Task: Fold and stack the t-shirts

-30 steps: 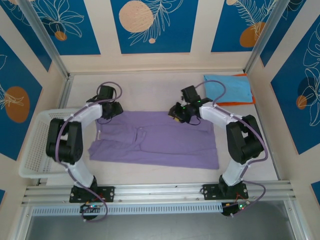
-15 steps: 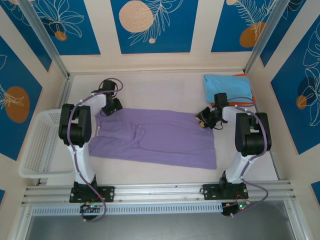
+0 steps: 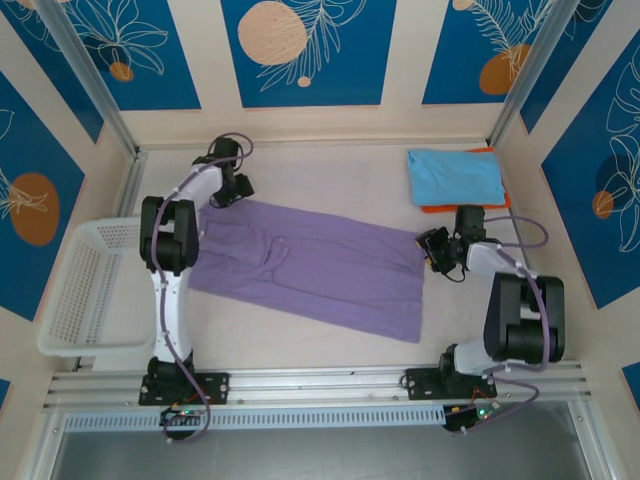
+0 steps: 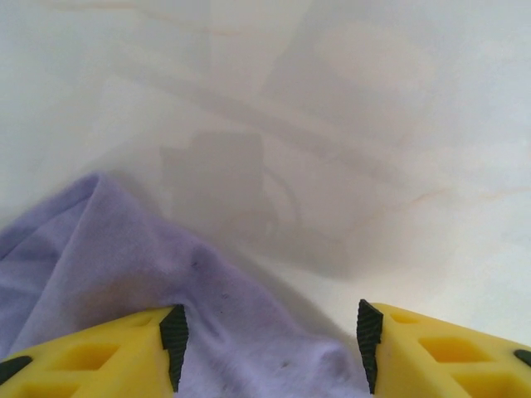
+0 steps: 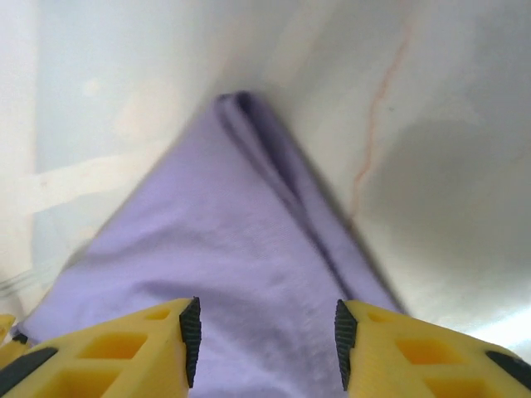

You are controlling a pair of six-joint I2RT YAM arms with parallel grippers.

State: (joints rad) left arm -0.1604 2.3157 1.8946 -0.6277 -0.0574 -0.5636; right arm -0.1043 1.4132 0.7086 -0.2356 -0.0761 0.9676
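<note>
**Purple tee flat, both jaws open at its far corners**

The purple t-shirt (image 3: 310, 265) is spread flat across the middle of the worktop (image 3: 330, 170), slightly skewed and not yet folded. The left jaws are set at its far left corner, the right jaws at its far right corner. In both wrist views the pads (image 4: 174, 336) are seen apart, with cloth lying loose between them and nothing pinched. The two-corner placement is judged to serve pulling the far hem straight so a clean fold can be run. The light blue t-shirt (image 3: 455, 175) is laid folded on the orange t-shirt (image 3: 468, 208) in the far right corner, kept clear of the fold area. That stack is judged to be the purple one's destination. The basket (image 3: 80, 290) is parked at the left edge.
</note>
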